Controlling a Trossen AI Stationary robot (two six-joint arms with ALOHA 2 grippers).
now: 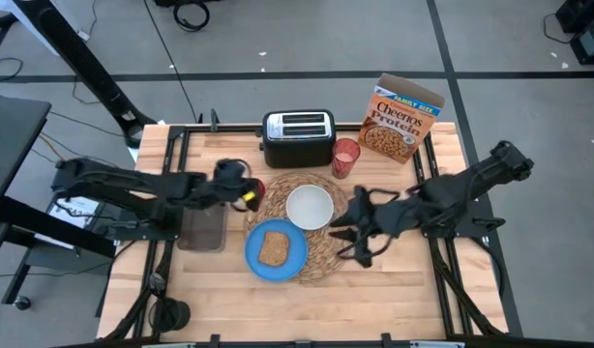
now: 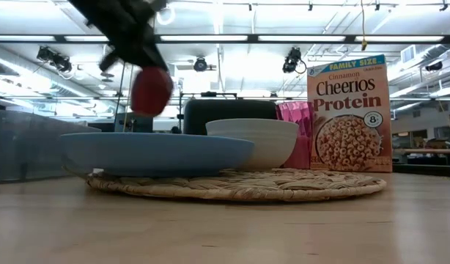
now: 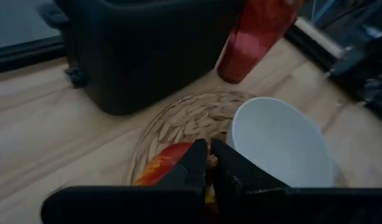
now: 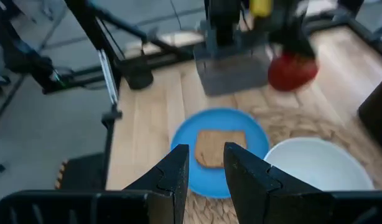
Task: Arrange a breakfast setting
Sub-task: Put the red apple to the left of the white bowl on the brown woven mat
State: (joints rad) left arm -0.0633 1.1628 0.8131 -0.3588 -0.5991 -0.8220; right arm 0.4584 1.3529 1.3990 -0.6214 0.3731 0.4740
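I'm mid-carry with the red apple (image 2: 151,90): left gripper (image 1: 241,190) has its jaws pinched on it by the top, and the low view shows it hanging clear of the table, above the left edge of the woven placemat (image 1: 328,253). Everything else sits relative to that mat: white bowl (image 1: 310,207) on its middle, blue plate (image 1: 276,251) with the toast slice (image 1: 274,248) overlapping its near-left rim, red cup (image 1: 345,157) just off its far edge beside the toaster (image 1: 298,137), Cheerios box (image 1: 403,119) further right. Right gripper (image 1: 358,232) hovers over the mat's right side, jaws a little apart, nothing in them. I don't see the spoon. Next, I'd say: lower the apple onto bare mat left of the bowl, keep off the bowl rim, then release gently since it'll likely roll.
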